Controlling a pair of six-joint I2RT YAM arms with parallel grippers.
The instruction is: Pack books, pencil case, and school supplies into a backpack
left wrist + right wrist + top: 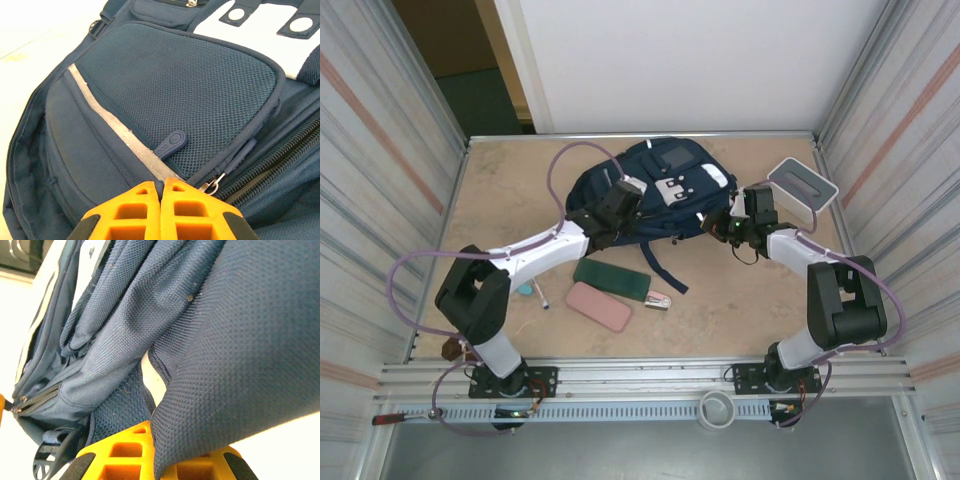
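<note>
1 backpack (655, 190), far-centre of the tabletop (740, 300), lying flat with its straps trailing toward the arms. The other items are all out on the tabletop.

Left fingers (135, 206): pressed together, no gap, tips on the backpack's front pocket where the pale stripe (107, 120) ends. Can't tell if any fabric is pinched between them. 1 rubber zip tab (171, 142) sits just ahead of the tips and 1 metal zip pull (212, 185) just to their right.

Right fingers (120, 447): clamped on a fold of backpack fabric at its right edge; the cloth drops straight down between the two pads.

Loose items, all in front of the backpack:
- 1 book (612, 278), dark and flat, lying slantwise
- 1 pink case (600, 306), just on the near side of the book, roughly parallel to it
- 1 stapler (658, 299), at the book's right end
- 1 pen (539, 295), left of the book, beside the left arm

1 white box (803, 183) with a grey top, far right, close to the right wrist and apart from the backpack.
</note>
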